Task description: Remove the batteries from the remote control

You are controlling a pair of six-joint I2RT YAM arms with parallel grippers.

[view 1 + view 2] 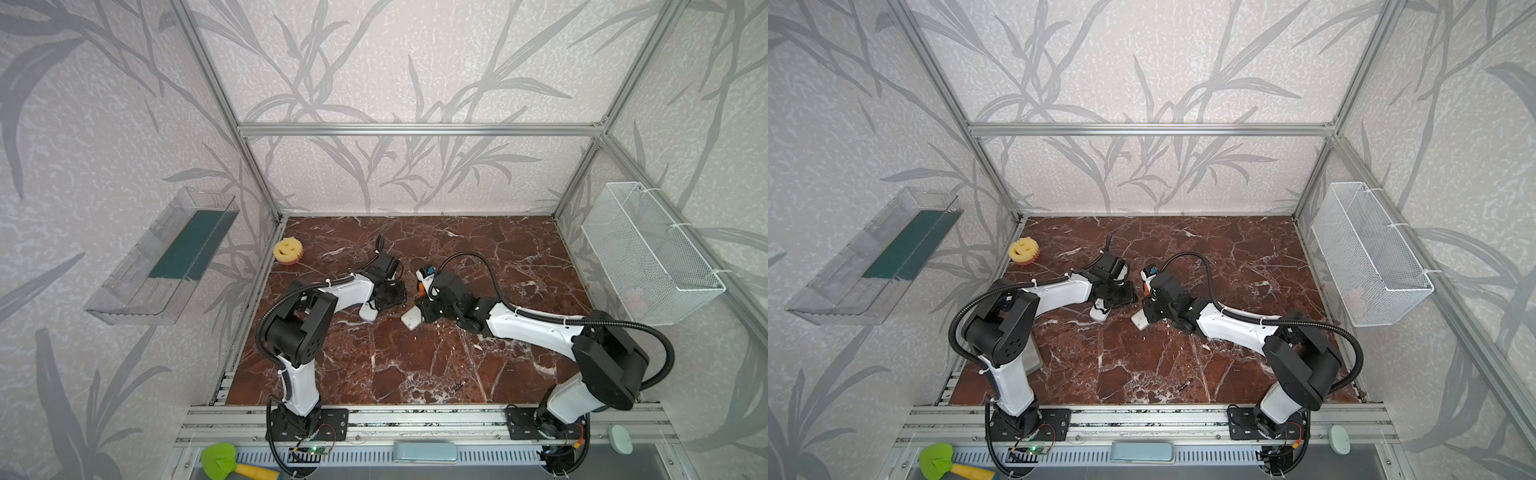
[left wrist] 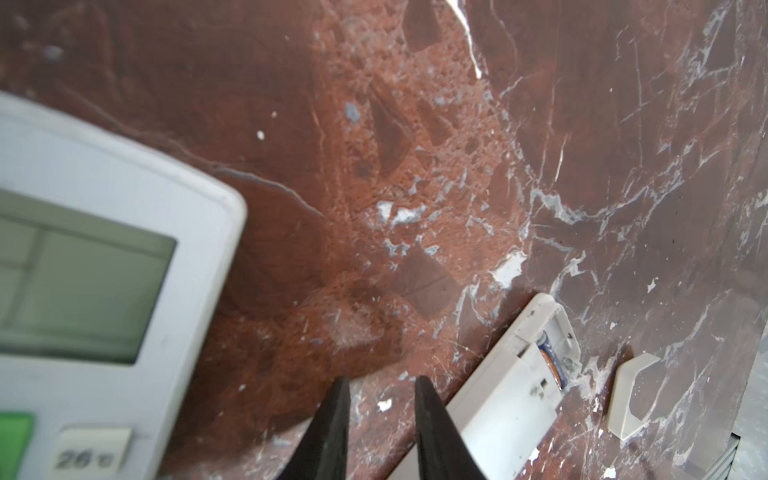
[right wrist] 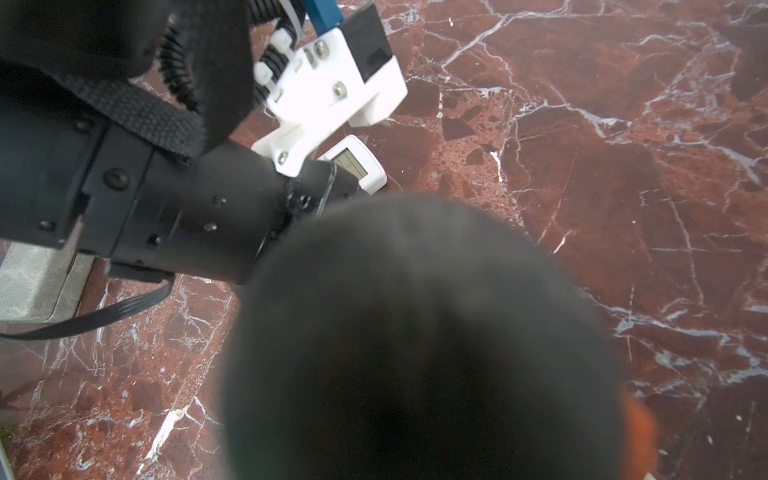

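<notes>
Two white remotes lie mid-table. One shows its screen (image 2: 83,270) (image 1: 368,311) beside my left gripper (image 2: 380,380) (image 1: 388,297), which is open over bare marble with nothing between its fingers. The other remote (image 2: 519,395) (image 1: 411,318) lies back up, its compartment open, and one battery (image 2: 552,357) with a blue and orange label shows inside. Its loose white cover (image 2: 631,395) lies next to it. My right gripper (image 1: 424,309) hovers at this remote, shut on an orange-handled screwdriver (image 1: 422,289) whose dark butt (image 3: 415,340) hides the jaws. A dark battery (image 1: 459,385) lies near the front edge.
A yellow smiley sponge (image 1: 286,250) sits at the back left. A wire basket (image 1: 648,253) hangs on the right wall and a clear tray (image 1: 162,257) on the left wall. A grey block (image 1: 1032,353) rests by the left arm. A green toy shovel (image 1: 224,459) lies in front of the rail.
</notes>
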